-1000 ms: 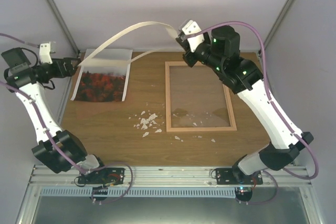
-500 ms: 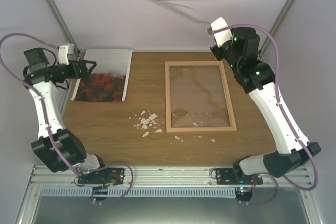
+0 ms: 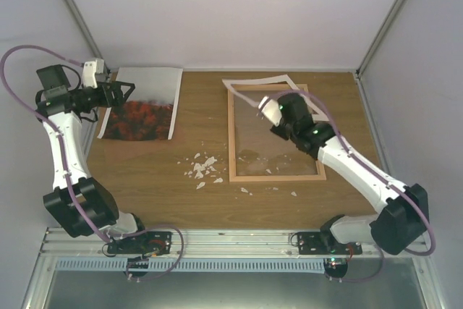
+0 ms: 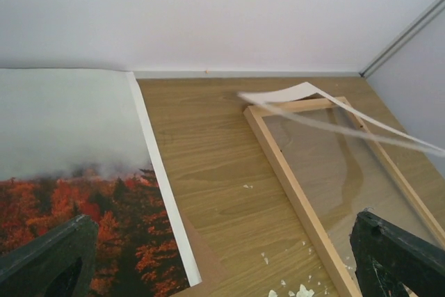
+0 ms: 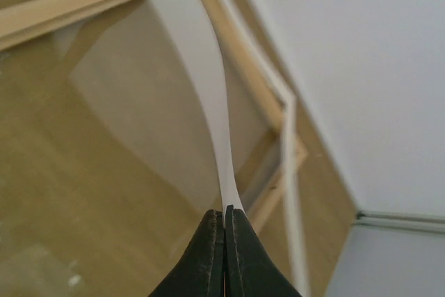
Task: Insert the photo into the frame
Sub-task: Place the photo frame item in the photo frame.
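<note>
At the far left corner of the wooden table [image 3: 145, 186], the photo [image 3: 145, 103] lies flat, its red-orange hills toward the arms and its grey sky toward the back wall, with the corner of a brown board [image 4: 205, 269] showing under its near right edge. The left gripper [image 3: 123, 93] hangs at the photo's left edge with its fingers spread wide and nothing between them; it does not touch the paper. The frame [image 3: 233, 135] rests on the table right of centre, well apart from the photo, its clear pane showing the wood grain beneath. Above the frame's far end, the right gripper [image 5: 224, 212] is clenched on a thin white mount [image 3: 253, 81], a narrow paper border that bows and curls in the air over the light wooden rails. Small white scraps [image 3: 202, 166] are scattered on the table between photo and frame, a few more along the frame's near rail.
</note>
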Motion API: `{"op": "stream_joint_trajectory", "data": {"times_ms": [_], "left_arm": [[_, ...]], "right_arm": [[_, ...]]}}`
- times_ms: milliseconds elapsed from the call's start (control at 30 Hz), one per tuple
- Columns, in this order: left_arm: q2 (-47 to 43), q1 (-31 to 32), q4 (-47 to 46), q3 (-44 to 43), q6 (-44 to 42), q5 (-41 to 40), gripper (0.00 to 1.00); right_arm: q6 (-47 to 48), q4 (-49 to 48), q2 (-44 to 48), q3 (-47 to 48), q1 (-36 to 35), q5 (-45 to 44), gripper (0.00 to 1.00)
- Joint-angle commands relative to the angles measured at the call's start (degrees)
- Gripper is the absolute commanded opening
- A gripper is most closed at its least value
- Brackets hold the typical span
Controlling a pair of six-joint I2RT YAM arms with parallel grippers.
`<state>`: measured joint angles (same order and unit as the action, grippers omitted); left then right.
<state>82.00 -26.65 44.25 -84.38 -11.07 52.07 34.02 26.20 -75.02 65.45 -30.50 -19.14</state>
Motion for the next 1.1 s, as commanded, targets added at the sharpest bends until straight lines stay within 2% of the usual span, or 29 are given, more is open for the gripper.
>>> {"op": "stream_joint_trajectory", "data": {"times_ms": [0, 200, 500, 967, 1000, 1067], "left_arm": [[0.3, 0.3, -2.5, 0.8, 0.4, -0.4, 0.99], [0.4, 0.3, -2.6, 1.0, 0.3, -0.2, 0.99], [0.4, 0.3, -2.7, 1.5, 0.1, -0.3, 0.99], [1.0, 0.3, -3.2, 2.8, 0.7, 0.1, 0.99], [1.0, 0.2, -3.2, 3.0, 0.7, 0.1, 0.99], [1.0, 0.3, -3.2, 3.3, 0.6, 0.0, 0.99]], "right_arm": [[-2.4, 0.8, 1.4, -7.3, -5.4, -2.4, 0.01], [-8.7, 2.7, -1.5, -15.2, -11.4, -3.8, 0.01], [-12.6, 4.8, -4.1, -19.6, -14.0, -2.7, 0.01], [-15.4, 12.6, -7.4, -12.6, -16.5, 3.5, 0.01], [-15.7, 13.4, -7.5, -12.0, -16.5, 4.0, 0.07], [-16.0, 14.8, -7.6, -10.9, -16.4, 5.0, 0.4]]}}
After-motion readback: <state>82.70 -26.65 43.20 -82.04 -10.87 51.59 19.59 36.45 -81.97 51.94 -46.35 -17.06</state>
